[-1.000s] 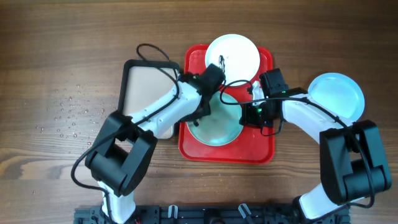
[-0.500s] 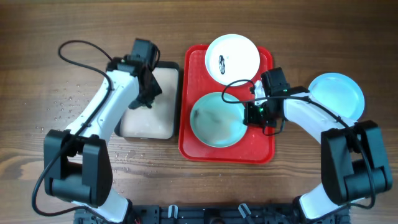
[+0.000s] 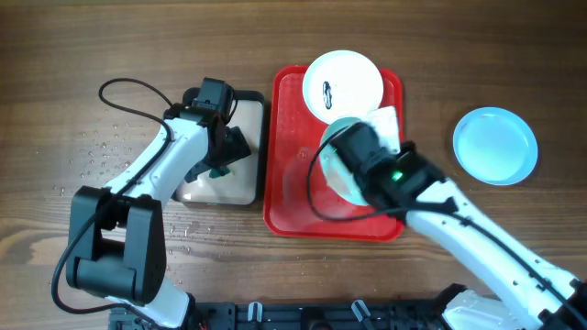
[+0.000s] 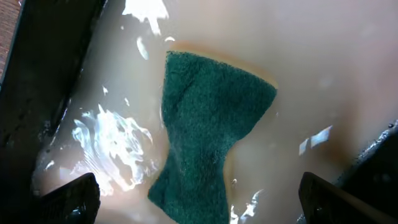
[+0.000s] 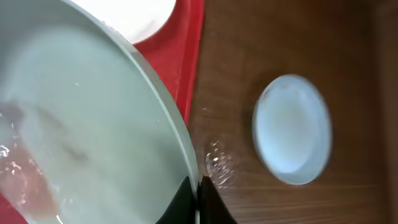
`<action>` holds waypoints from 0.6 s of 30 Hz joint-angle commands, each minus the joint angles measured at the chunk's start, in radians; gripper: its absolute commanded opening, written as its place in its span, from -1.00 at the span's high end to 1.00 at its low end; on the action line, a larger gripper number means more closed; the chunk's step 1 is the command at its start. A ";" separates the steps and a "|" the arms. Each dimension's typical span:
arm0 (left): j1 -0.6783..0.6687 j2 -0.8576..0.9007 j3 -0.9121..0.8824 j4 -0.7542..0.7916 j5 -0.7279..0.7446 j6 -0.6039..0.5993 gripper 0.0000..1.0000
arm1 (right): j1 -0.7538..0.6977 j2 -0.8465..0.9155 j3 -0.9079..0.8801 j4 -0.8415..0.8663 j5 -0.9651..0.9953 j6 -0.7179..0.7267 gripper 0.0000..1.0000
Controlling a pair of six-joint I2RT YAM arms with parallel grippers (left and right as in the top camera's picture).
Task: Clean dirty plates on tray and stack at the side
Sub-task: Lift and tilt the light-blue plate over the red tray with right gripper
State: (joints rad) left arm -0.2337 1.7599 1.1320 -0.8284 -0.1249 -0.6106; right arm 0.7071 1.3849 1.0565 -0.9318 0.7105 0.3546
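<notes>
My right gripper (image 5: 198,186) is shut on the rim of a light blue plate (image 5: 81,124), wet and wiped, which it holds tilted above the red tray (image 3: 286,209). In the overhead view my own arm covers most of that plate (image 3: 334,174). A white plate (image 3: 342,84) with a black smear lies at the tray's far end. A second light blue plate (image 3: 495,145) rests on the table to the right. My left gripper (image 4: 199,205) is open over a green sponge (image 4: 208,137), and neither finger touches it.
The sponge lies in shallow water in a black-rimmed tray with a cream inside (image 3: 248,115), left of the red tray. Water drops (image 3: 105,160) speckle the wood at far left. More wet spots (image 5: 217,165) show on the table beside the red tray.
My left gripper has opened and let the sponge go in the cream tray. My right arm has lifted the light blue plate off the red tray and tilted it.
</notes>
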 commanded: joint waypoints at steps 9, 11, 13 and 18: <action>0.001 -0.006 -0.001 0.003 0.005 0.005 -1.00 | 0.306 -0.021 0.026 0.060 0.503 -0.251 0.91; 0.001 -0.006 -0.001 0.003 0.005 0.005 -1.00 | 0.333 -0.021 0.026 0.085 0.510 -0.257 0.92; 0.001 -0.006 -0.001 0.003 0.005 0.005 -1.00 | 0.342 -0.021 0.026 0.090 0.510 -0.258 0.91; 0.001 -0.006 -0.001 0.003 0.005 0.005 -1.00 | 0.342 -0.021 0.026 0.120 0.510 -0.276 0.91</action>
State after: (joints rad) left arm -0.2337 1.7599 1.1320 -0.8284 -0.1249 -0.6106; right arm 1.0447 1.3834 1.0576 -0.8211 1.1801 0.0879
